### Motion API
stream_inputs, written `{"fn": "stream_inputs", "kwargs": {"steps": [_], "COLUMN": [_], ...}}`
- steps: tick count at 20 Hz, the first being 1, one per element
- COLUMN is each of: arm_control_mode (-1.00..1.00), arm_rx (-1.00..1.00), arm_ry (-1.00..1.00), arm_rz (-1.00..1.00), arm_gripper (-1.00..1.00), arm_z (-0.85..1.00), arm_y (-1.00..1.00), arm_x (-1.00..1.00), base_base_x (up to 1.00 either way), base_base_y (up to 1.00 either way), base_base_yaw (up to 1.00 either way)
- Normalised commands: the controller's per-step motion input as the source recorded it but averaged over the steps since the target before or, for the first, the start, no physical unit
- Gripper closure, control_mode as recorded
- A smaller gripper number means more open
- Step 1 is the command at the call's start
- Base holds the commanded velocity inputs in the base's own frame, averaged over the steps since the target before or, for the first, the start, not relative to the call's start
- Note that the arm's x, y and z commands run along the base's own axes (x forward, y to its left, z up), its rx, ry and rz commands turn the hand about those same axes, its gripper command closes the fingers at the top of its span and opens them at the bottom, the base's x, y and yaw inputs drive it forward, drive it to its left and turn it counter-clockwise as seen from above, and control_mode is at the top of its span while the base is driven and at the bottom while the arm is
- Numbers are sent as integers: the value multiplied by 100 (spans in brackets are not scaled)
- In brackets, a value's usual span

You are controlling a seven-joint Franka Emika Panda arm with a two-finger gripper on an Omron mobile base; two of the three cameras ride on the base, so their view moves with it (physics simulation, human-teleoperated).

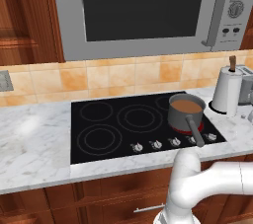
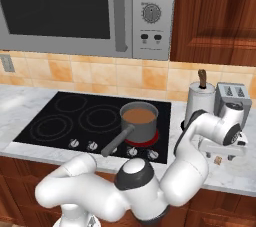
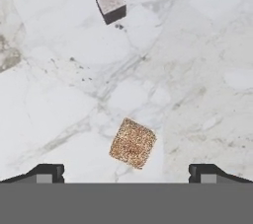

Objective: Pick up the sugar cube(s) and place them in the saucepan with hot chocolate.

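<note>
Nearest us in hand view: claw (image 3: 126, 173), dark tips wide apart, nothing between. We see white marble worktop (image 3: 197, 70) below. Grey metal saucepan with brown hot chocolate (image 2: 139, 121) sits on black cooktop (image 2: 55, 121), well left of claw. Brown speckled sugar cube (image 3: 132, 143) lies centred between tips, turned diagonal; we judge straight descent suits. Pale grey cube (image 3: 110, 2) lies farther ahead.

Arm bent right, hand (image 3: 126, 172) pointing down, fingers apart

Hidden and cut off
The toaster (image 2: 231, 102) sits partly behind the arm above the claw; the microwave (image 1: 148, 11) runs off the top edge.
</note>
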Motion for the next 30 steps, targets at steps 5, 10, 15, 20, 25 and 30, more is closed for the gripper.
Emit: {"fn": "stream_inputs", "kwargs": {"steps": [5, 10, 15, 20, 25, 30], "arm_control_mode": [-100, -100, -100, -100, -100, -100], "arm_rx": [0, 0, 0, 0, 0, 0], "arm_ry": [0, 0, 0, 0, 0, 0], "arm_rz": [0, 0, 0, 0, 0, 0], "arm_gripper": [-100, -100, -100, -100, -100, -100], "arm_z": [-4, -13, -15, -15, -21, -24], "arm_y": [0, 0, 0, 0, 0, 0], "arm_x": [5, 1, 0, 0, 0, 0], "base_base_x": [0, 0, 0, 0, 0, 0], "base_base_y": [0, 0, 0, 0, 0, 0], "base_base_yaw": [0, 0, 0, 0, 0, 0]}}
